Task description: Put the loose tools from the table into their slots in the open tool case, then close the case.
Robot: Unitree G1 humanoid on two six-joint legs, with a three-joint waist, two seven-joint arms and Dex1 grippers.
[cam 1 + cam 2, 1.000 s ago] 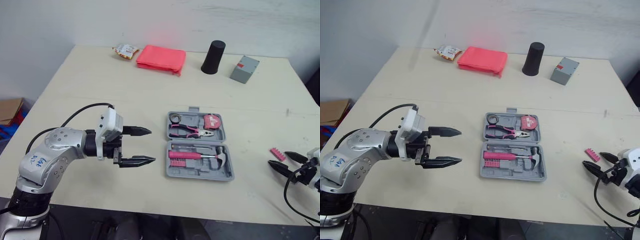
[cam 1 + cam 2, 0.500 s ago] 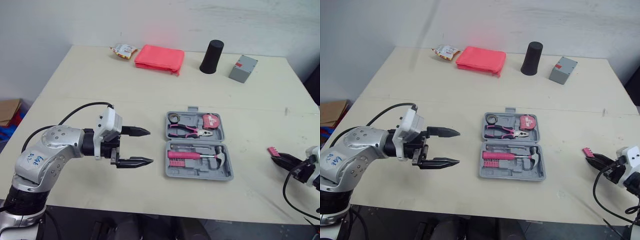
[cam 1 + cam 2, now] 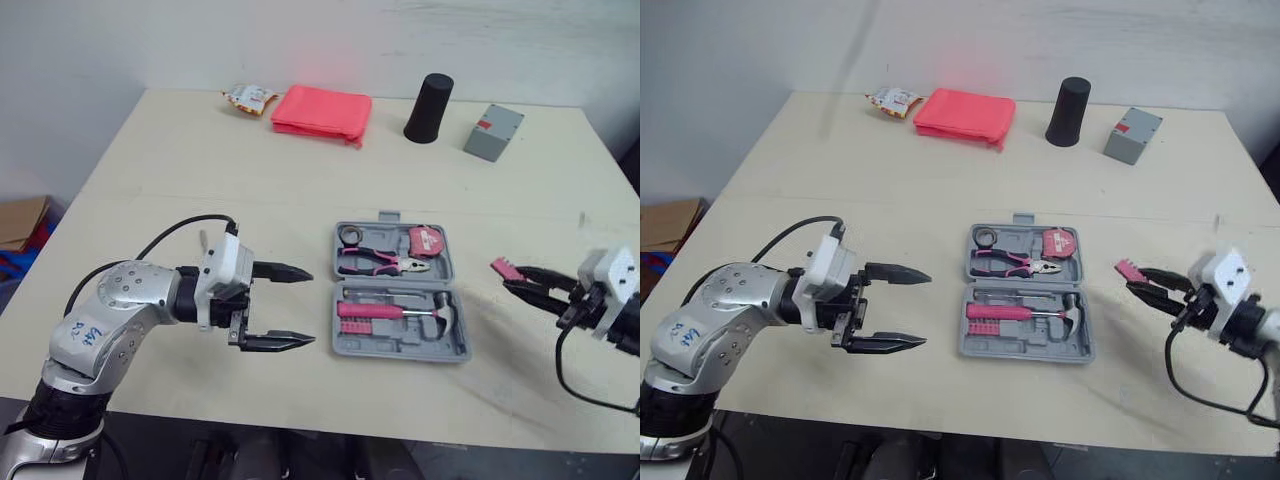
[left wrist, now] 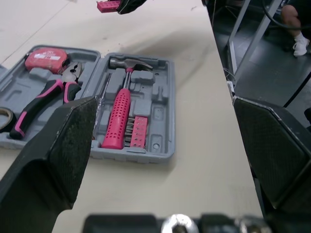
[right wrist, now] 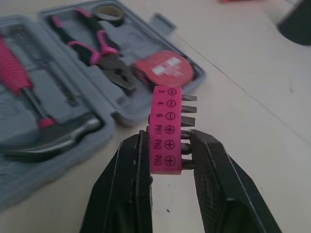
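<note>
bit holder (image 5: 167,130) lifted, beside open case (image 3: 400,353)

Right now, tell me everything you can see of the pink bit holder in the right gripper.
The bit holder is a short pink plastic-looking strip printed 3, 4, 6, PH1, PH2, PH3 beside slot and cross symbols. Dark metal bits stick out along one side. The right gripper pinches its PH end, apparently lifted off the table, to the right of the open tool case.

Snack packet (image 3: 250,98) beside red pouch (image 3: 322,115); black cup (image 3: 428,108) near grey box (image 3: 493,132).
</note>
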